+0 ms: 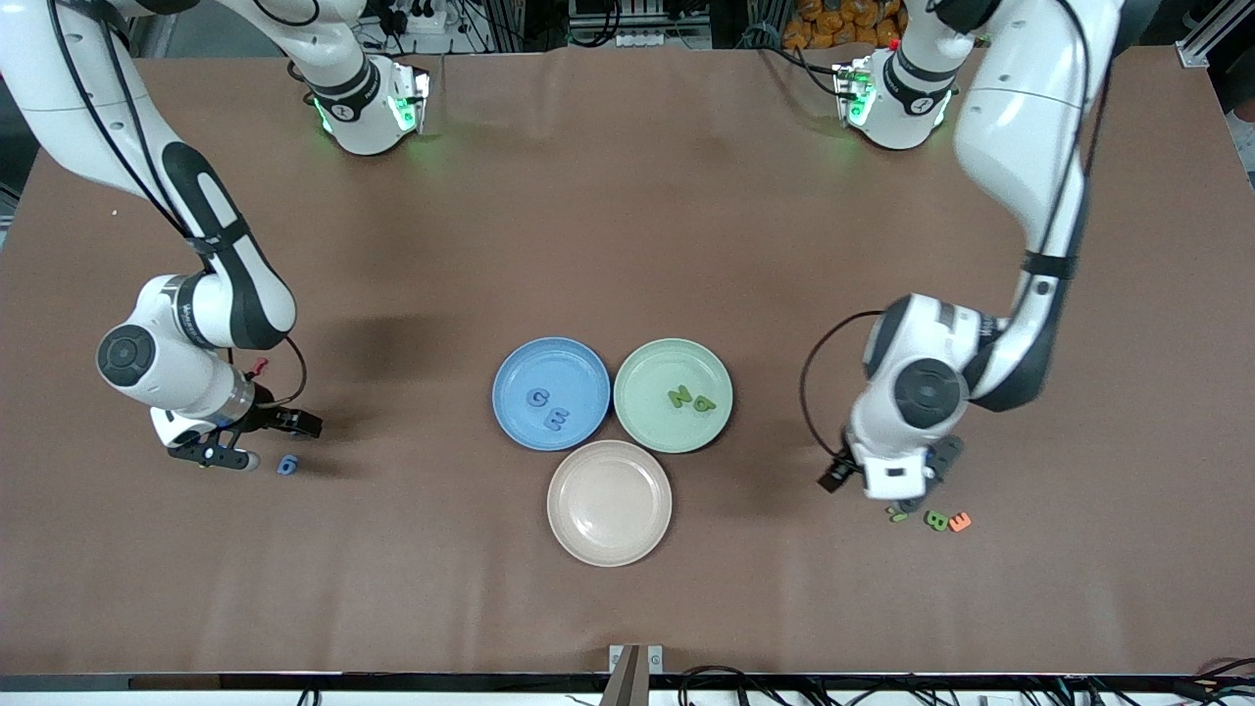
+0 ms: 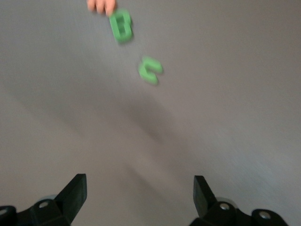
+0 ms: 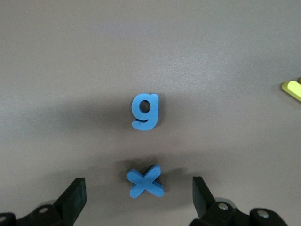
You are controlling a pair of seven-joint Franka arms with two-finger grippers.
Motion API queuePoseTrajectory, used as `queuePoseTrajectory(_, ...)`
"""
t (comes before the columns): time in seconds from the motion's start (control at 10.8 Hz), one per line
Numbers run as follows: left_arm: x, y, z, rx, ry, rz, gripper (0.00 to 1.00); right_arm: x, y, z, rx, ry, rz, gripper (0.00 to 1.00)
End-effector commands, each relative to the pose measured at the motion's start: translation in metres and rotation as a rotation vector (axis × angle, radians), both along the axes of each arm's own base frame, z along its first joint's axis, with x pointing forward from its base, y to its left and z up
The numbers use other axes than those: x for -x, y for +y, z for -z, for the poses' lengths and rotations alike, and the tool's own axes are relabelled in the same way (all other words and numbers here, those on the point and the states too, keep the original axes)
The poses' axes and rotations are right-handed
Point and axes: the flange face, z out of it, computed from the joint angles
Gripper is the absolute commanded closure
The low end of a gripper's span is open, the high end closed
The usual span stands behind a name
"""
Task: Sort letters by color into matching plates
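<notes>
The blue plate (image 1: 510,392) holds two blue letters (image 1: 537,397). The pale green plate (image 1: 642,378) beside it holds two green letters (image 1: 679,397). Toward the right arm's end of the table, my right gripper (image 3: 138,188) hangs open low over the table, with a blue "x" (image 3: 146,181) between its fingers and untouched. A blue "g" (image 3: 146,111) lies just past it, also seen as the blue letter (image 1: 286,464). Toward the left arm's end, my left gripper (image 2: 140,186) is open and empty over bare table. A green "c" (image 2: 150,70) and a green "B" (image 2: 122,26) lie ahead of it.
An empty beige plate (image 1: 609,461) sits nearer the front camera than the two coloured plates. An orange piece (image 1: 960,522) touches the green "B" (image 1: 936,520). A yellow piece (image 3: 292,89) lies off to one side of the blue "g".
</notes>
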Motion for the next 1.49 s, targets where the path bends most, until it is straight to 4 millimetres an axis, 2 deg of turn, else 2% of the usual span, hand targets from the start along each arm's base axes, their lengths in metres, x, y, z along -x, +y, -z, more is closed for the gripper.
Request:
queuePoseTrajectory(0.0, -0.013, 0.060, 0.009, 0.001, 0.047, 0.250, 0.00, 0.004, -0.002, 0.007, 0.002, -0.008, -0.016, 0.00)
queuePoseTrajectory(0.19, -0.021, 0.076, 0.029, 0.007, 0.056, 0.364, 0.00, 0.005, -0.002, 0.011, 0.008, -0.012, -0.025, 0.00)
queuePoseTrajectory(0.28, -0.027, 0.093, 0.039, 0.014, 0.034, 0.409, 0.00, 0.006, -0.001, 0.013, 0.010, -0.012, -0.031, 0.03)
queuePoseTrajectory(0.46, -0.033, 0.105, 0.045, 0.015, 0.003, 0.529, 0.00, 0.007, -0.001, 0.016, 0.014, -0.009, -0.037, 0.12)
queuePoseTrajectory(0.56, -0.036, 0.113, 0.046, 0.014, -0.014, 0.570, 0.00, 0.010, -0.001, 0.018, 0.014, -0.003, -0.039, 0.21)
queuePoseTrajectory(0.65, -0.040, 0.116, 0.052, 0.015, -0.048, 0.571, 0.00, 0.010, -0.001, 0.018, 0.016, -0.003, -0.041, 0.25)
queuePoseTrajectory(0.84, -0.043, 0.113, 0.059, 0.014, -0.097, 0.570, 0.00, 0.010, -0.001, 0.019, 0.026, -0.003, -0.055, 0.39)
queuePoseTrajectory(1.11, -0.043, 0.098, 0.063, 0.028, -0.130, 0.521, 0.00, 0.010, 0.001, 0.021, 0.027, 0.000, -0.060, 0.59)
queuePoseTrajectory(1.39, -0.042, 0.089, 0.066, 0.032, -0.134, 0.511, 0.00, 0.010, 0.003, 0.027, 0.023, -0.008, -0.064, 0.68)
